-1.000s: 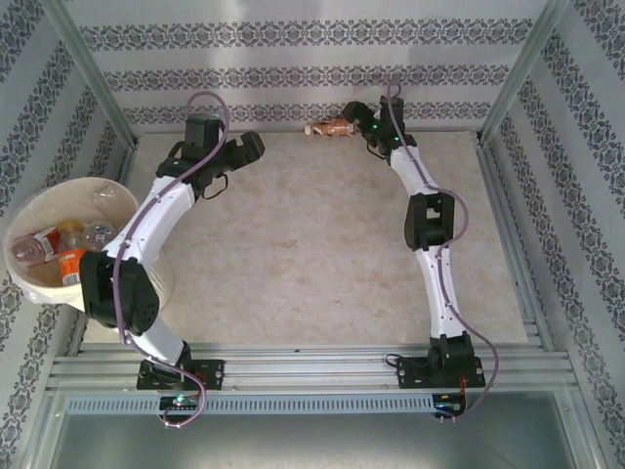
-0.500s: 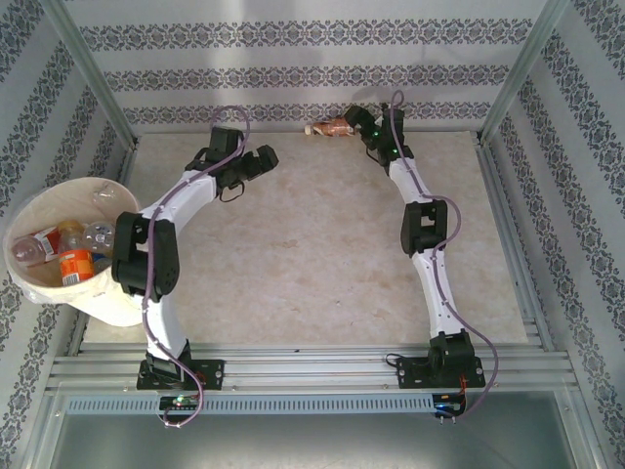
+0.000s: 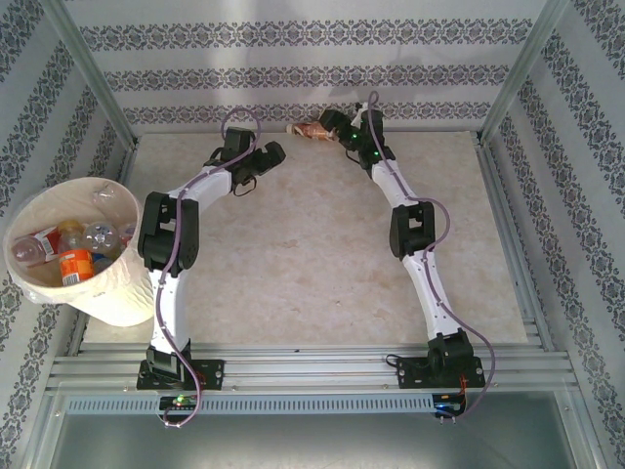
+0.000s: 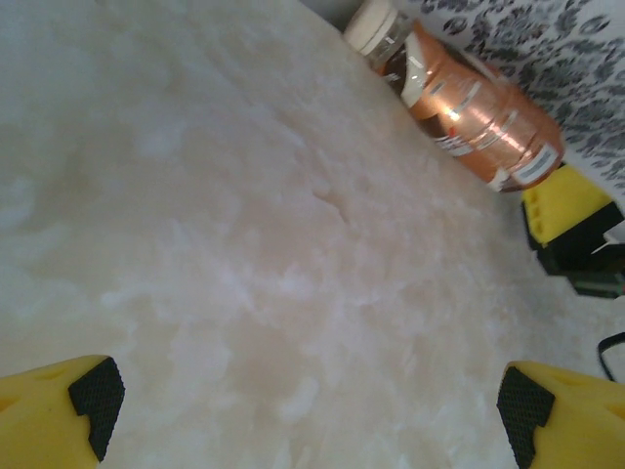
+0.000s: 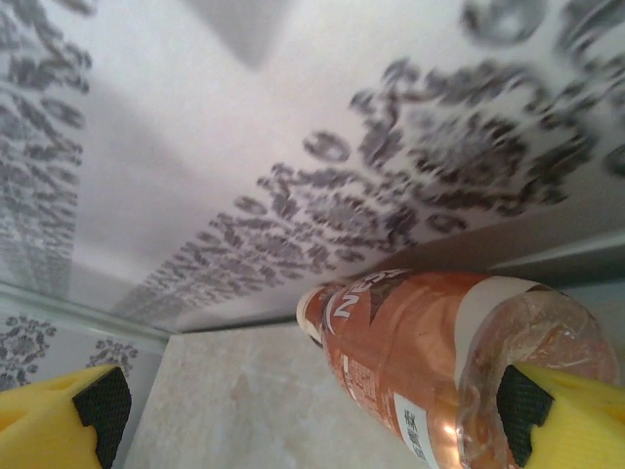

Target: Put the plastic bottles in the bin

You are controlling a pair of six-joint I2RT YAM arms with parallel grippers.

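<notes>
From above and behind me, one camera looks down on the whole worktop. Both wrist cameras sit low and close, facing the copper-labelled bottle by the wall.

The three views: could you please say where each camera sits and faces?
Top external: fixed above and behind the bases, looking down on table, bin, left arm and right arm.
Left wrist: on the left arm, looking low across the table toward the back wall; open left gripper at the bottom corners.
Right wrist: on the right arm, facing the back wall; open right gripper, brown bottle by one finger.
Shared: all three show that bottle against the wall.
</notes>
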